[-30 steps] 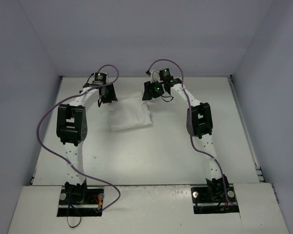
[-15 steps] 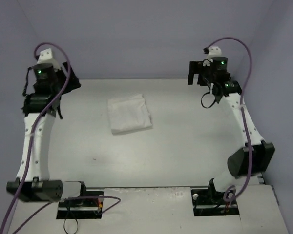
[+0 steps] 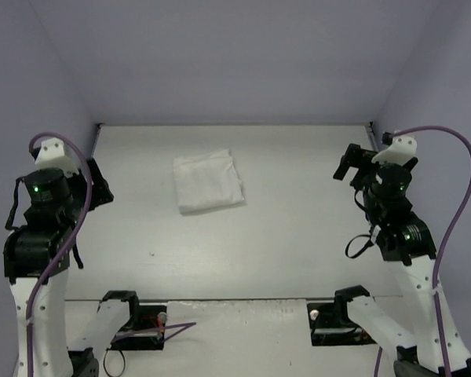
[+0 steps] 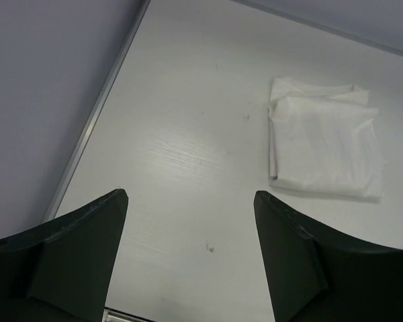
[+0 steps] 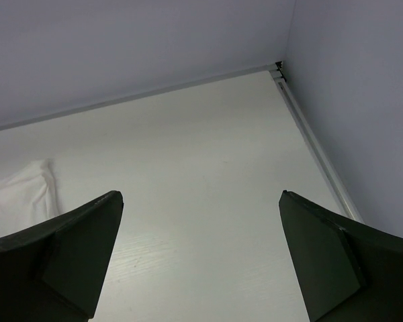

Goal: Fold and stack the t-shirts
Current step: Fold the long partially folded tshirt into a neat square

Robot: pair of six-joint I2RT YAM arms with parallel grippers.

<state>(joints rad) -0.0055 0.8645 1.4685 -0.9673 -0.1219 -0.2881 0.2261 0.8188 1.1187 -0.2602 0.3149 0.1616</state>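
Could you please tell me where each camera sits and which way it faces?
Top external: above and behind the bases, looking down on the table; both arms, left gripper and right gripper show.
Left wrist: on the left arm, facing the folded t-shirt past its open fingers.
Right wrist: on the right arm, facing the far right corner past open fingers.
Shared: all three show the t-shirt.

- A white table (image 3: 282, 228) with faint wood grain lies under soft, even light.
- Plain pale grey-lavender panels close it in: a back wall (image 3: 235, 63), a left wall (image 3: 23, 86) and a right wall (image 3: 447, 71).
- A thin metal strip (image 5: 316, 147) lines the table's right edge.
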